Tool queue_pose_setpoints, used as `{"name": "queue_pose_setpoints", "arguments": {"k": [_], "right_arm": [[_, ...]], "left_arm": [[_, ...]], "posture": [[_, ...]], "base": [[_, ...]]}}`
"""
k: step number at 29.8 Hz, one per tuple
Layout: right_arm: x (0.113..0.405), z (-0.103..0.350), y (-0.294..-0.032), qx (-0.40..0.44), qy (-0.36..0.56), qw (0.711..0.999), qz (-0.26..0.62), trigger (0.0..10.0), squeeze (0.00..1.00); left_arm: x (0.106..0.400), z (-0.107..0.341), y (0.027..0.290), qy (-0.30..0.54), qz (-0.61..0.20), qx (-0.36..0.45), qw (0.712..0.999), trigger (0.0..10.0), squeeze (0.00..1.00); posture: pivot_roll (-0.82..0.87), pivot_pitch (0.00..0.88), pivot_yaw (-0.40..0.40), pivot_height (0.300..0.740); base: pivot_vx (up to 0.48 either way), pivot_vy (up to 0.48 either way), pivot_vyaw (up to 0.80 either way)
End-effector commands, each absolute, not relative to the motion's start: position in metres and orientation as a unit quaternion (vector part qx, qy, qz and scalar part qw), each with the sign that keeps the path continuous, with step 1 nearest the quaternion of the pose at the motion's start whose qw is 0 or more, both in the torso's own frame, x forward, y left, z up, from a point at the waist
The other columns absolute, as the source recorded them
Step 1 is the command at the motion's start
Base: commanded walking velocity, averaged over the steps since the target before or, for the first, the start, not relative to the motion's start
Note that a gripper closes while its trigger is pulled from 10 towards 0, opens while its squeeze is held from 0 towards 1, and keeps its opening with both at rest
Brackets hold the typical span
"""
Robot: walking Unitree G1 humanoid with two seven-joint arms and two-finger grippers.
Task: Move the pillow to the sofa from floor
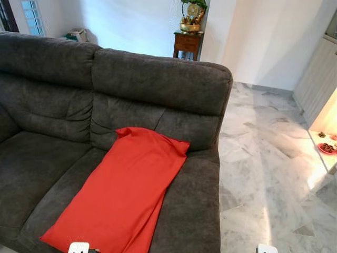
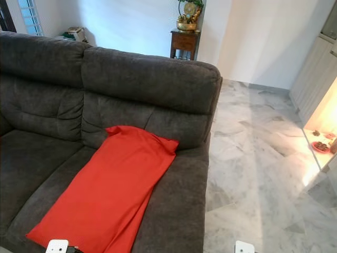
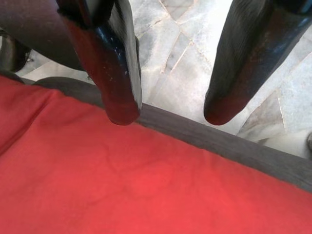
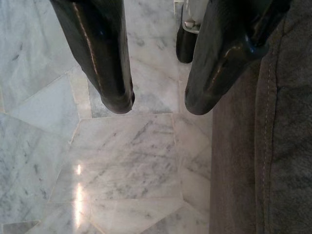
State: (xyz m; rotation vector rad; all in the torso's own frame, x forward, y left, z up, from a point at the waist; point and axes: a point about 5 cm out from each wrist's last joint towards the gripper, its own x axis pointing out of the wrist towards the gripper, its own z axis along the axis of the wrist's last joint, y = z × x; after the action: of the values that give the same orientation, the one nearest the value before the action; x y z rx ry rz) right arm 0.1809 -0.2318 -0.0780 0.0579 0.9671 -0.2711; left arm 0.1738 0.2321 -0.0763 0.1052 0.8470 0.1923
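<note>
A long red pillow (image 1: 124, 192) lies flat on the right seat of the dark grey sofa (image 1: 158, 84), its far end against the backrest. In the left wrist view my left gripper (image 3: 170, 114) hangs open just above the pillow's (image 3: 122, 185) near edge, with nothing between its fingers (image 3: 119, 73). My right gripper (image 4: 158, 105) is open too, over the marble floor (image 4: 122, 156) beside the sofa's outer side (image 4: 263, 146).
Marble floor (image 1: 263, 158) runs along the sofa's right side. A small wooden side table (image 1: 187, 45) with a gold ornament stands behind the sofa. A lit low shelf with a red dish (image 1: 326, 148) is at the far right.
</note>
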Motion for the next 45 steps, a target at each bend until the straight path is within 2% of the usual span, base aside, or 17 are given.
{"name": "queue_pose_setpoints", "arguments": {"k": [1, 29, 45], "right_arm": [[0.1801, -0.0789, -0.2296, 0.026, 0.466, 0.876, -0.122, 10.0, 0.0], [0.1824, -0.0789, -0.2239, 0.04, 0.459, 0.88, -0.118, 10.0, 0.0], [0.1853, -0.0778, -0.2229, 0.036, 0.458, 0.881, -0.11, 10.0, 0.0]], "left_arm": [[0.1678, -0.0786, 0.2348, 0.42, 0.087, 0.062, 0.901, 10.0, 0.0], [0.166, -0.0791, 0.2351, 0.42, 0.087, 0.063, 0.901, 10.0, 0.0], [0.166, -0.0798, 0.2327, 0.419, 0.095, 0.054, 0.901, 10.0, 0.0]], "posture": [[0.15, 0.0, -0.066, 0.74], [0.15, 0.0, -0.06, 0.74], [0.15, 0.0, -0.069, 0.74]], "base": [[0.0, 0.0, 0.0], [0.0, 0.0, 0.0], [-0.255, 0.0, 0.0]]}}
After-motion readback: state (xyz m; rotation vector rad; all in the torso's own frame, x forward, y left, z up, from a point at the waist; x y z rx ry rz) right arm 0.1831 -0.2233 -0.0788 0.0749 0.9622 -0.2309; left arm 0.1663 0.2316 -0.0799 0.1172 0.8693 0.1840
